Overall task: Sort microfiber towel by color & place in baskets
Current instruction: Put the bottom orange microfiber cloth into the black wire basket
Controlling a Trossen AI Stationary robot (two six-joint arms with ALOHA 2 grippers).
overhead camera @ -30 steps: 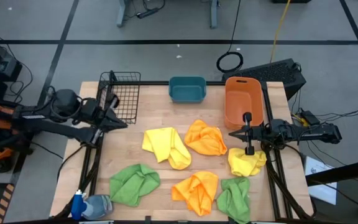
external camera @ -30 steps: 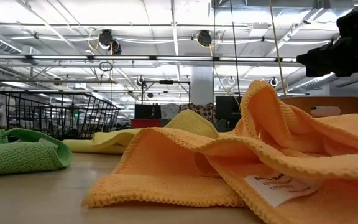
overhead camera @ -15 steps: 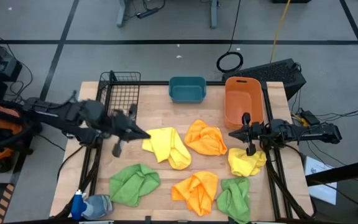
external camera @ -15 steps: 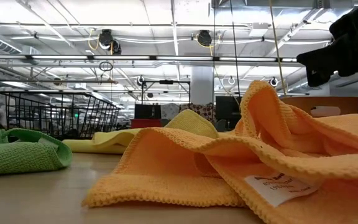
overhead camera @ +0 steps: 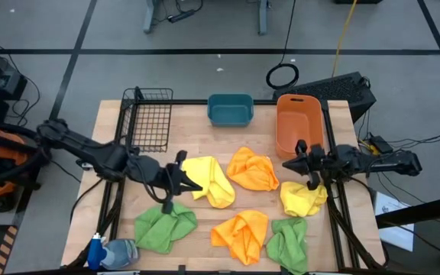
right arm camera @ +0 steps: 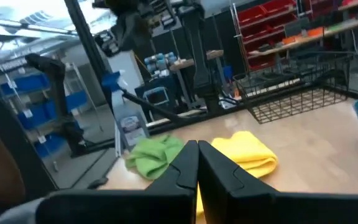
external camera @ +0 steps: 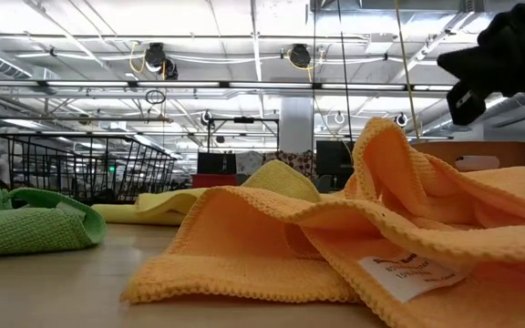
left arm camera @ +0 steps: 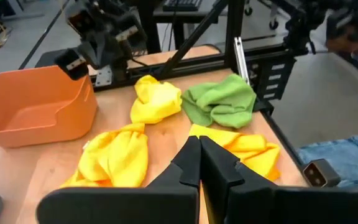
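Left gripper (overhead camera: 180, 182) moved right and nearer since a second ago, fingers together, over green towel (overhead camera: 164, 224) and yellow towel (overhead camera: 205, 178), right gripper (overhead camera: 300, 163) closed above small yellow towel (overhead camera: 302, 199), orange bin (overhead camera: 298, 124) lengthwise near-to-far, far right.

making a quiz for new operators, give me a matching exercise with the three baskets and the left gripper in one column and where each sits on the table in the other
Column A
1. black wire-mesh basket
2. teal tub
3. orange bin
4. left gripper

Column B
a. far edge, middle
b. above the table between a yellow towel and a green towel
c. far left corner
d. far right corner

Pairs: 1-c, 2-a, 3-d, 4-b
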